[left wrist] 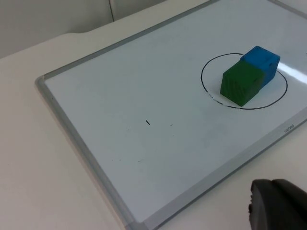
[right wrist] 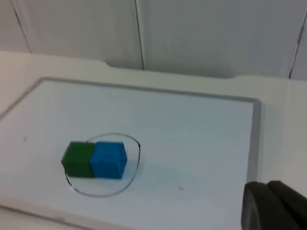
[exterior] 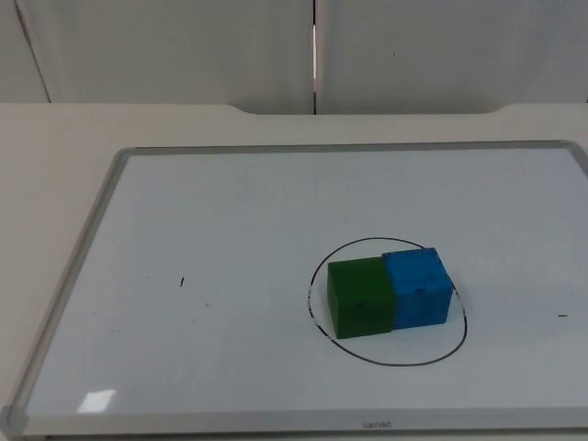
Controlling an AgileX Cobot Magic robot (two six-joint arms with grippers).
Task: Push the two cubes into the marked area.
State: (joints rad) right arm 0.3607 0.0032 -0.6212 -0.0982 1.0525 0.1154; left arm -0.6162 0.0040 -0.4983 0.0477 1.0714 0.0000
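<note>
A whiteboard (exterior: 230, 211) is lying flat on the counter (exterior: 55, 129), with the partition wall (exterior: 184, 46) standing behind it. A drawn circle (exterior: 317, 266) is sitting on the board, right of its middle and toward its near edge. Two cubes are resting inside the circle, side by side and touching: one cube (exterior: 361, 297) is lying on the left, the other cube (exterior: 418, 287) on the right, with its right side reaching close to the line. A small mark (exterior: 182, 282) is sitting on the board well apart to the left of the circle, and another mark (exterior: 562, 316) is lying near the board's right edge
</note>
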